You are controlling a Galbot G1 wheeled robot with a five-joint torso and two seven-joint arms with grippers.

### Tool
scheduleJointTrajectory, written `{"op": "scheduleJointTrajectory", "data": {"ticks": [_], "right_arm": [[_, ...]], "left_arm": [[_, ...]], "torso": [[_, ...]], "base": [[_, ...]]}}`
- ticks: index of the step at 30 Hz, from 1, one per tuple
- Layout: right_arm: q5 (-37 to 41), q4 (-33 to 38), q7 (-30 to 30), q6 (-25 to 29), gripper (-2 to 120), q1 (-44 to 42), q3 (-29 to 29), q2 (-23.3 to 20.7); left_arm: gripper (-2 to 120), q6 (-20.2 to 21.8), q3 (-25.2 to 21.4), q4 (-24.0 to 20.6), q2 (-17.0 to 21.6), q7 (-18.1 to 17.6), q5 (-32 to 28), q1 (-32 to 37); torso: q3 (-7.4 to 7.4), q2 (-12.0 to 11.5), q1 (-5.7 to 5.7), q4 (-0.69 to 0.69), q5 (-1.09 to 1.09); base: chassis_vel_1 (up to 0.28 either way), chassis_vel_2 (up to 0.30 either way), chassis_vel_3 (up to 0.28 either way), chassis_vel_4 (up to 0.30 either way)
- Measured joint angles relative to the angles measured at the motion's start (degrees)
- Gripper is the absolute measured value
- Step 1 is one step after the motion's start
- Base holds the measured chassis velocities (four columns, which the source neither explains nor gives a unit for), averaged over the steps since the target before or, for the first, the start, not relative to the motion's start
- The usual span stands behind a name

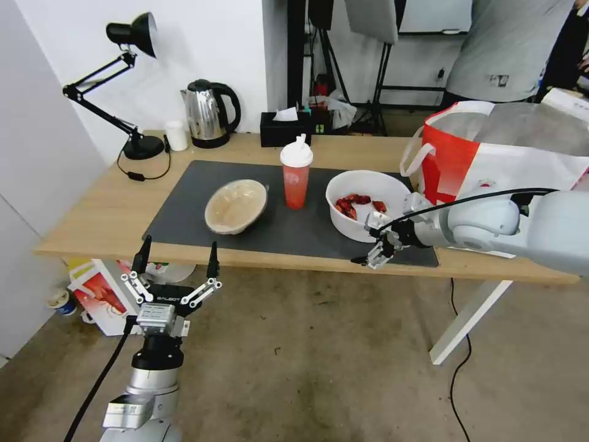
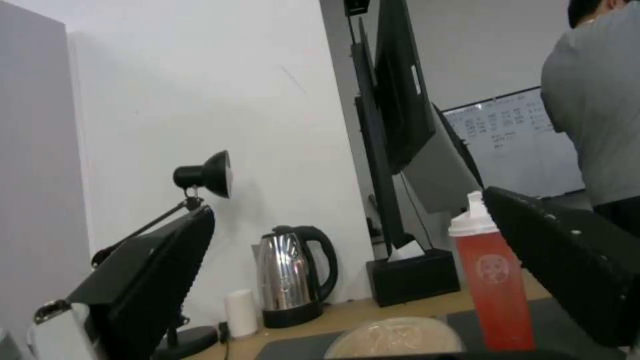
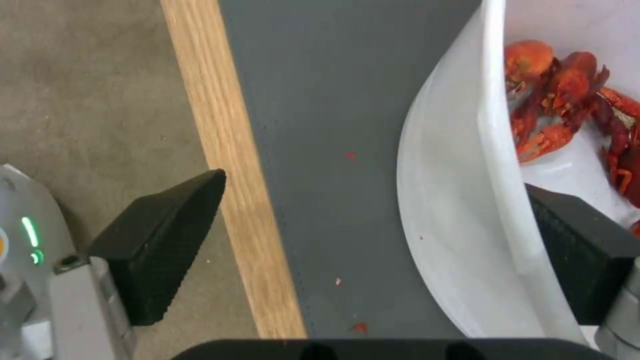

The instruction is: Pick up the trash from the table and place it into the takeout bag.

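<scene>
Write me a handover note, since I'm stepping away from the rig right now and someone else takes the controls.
Left gripper: open, idle in front of and above the table's front edge.
Right gripper: open, at the near rim of the white bowl, one finger over its inside, one outside; nothing gripped yet.
Tan paper bowl and red drink cup stand on the grey mat.
Takeout bag stands open at the table's right end.
Done: nothing bagged. Left: all three pieces.
</scene>
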Motion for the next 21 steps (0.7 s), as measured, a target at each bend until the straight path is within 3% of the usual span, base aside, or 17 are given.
{"op": "scheduleJointTrajectory", "data": {"ticks": [6, 17, 19, 21], "right_arm": [[0.06, -0.08, 0.19, 0.01, 87, -0.01, 0.30, 0.00], [3.21, -0.22, -0.62, -0.03, 51, 4.44, -1.30, -0.75], [3.23, -0.23, -0.95, -0.02, 51, 4.48, -1.32, -0.64], [3.21, -0.16, -1.71, 0.00, 37, 4.55, -1.34, -0.31]], "left_arm": [[100, 0.00, 0.01, 0.16, 0.07, 0.00, 0.01, -0.34], [100, 0.01, 0.09, 0.15, 0.16, 0.02, 0.04, -0.73], [100, 0.01, 0.10, 0.15, 0.15, 0.02, 0.04, -0.73], [100, 0.01, 0.11, 0.11, 0.13, 0.02, 0.07, -0.72]], "torso": [[0.00, 0.00, 0.00, -0.02, 0.00], [0.01, 0.00, 0.00, 0.00, 0.01], [0.01, 0.00, 0.00, 0.00, 0.01], [0.01, 0.00, 0.00, 0.00, 0.01]], "base": [[0.000, 0.000, 0.000, 0.000], [0.000, 0.000, 0.000, 0.000], [0.000, 0.000, 0.000, 0.000], [0.000, 0.000, 0.000, 0.000]]}}
